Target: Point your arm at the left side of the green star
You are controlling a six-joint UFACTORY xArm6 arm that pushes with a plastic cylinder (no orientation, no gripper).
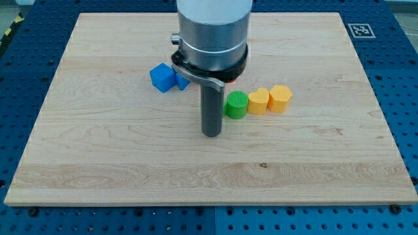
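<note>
dark rod tip [211,134] placed just left of ribbed green plastic star [236,104], nothing held; star sits mid wooden board [98,150]; pointing step judged nearly done, small nudge up-view needed

A robotics lab bench, by the look of it; a pale wooden board [130,156] lies on a blue perforated metal table [398,85]; a printed marker tag [360,30] sits at the board's corner.

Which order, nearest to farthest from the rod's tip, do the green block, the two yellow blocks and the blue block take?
From my tip:
1. Green block, just right.
2. Nearer yellow block, farther right.
3. Blue block, up-left, and far yellow block: too close to call.
</note>
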